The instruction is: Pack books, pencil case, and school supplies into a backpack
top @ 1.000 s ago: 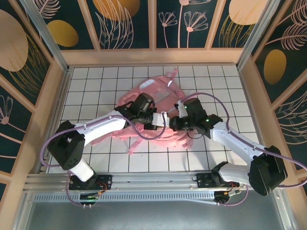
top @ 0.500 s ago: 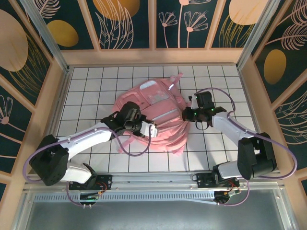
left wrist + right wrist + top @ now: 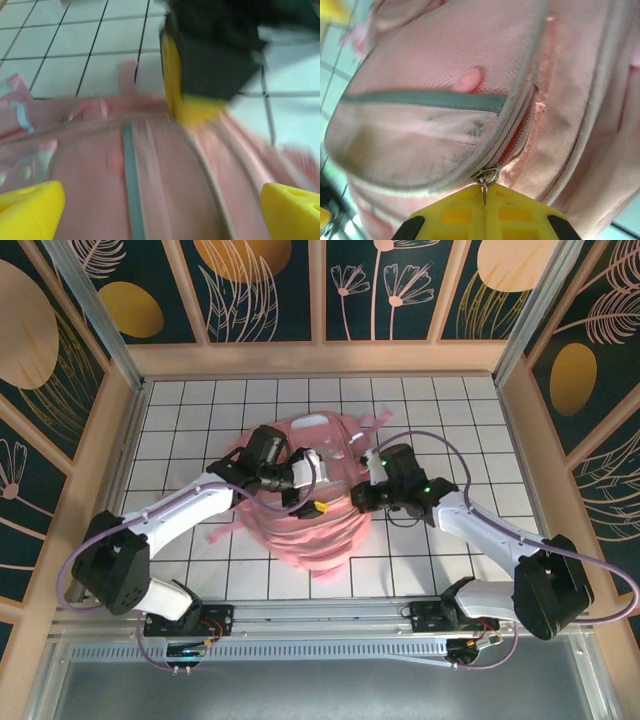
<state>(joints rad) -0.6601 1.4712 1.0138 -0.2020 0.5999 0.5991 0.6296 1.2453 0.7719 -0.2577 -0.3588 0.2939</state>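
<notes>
White gridded tabletop (image 3: 450, 400), boxed in by dark blue leaf-print panels (image 3: 270, 290), is being hogged by the pink backpack (image 3: 315, 535), bunched up mid-table between both arms. Its zipper pull (image 3: 485, 179) is being pinched by the right gripper (image 3: 485, 197), fingers tight together. The left gripper (image 3: 160, 210) is being held spread wide over the fabric, gripping nothing; a second ago it was closed.
</notes>
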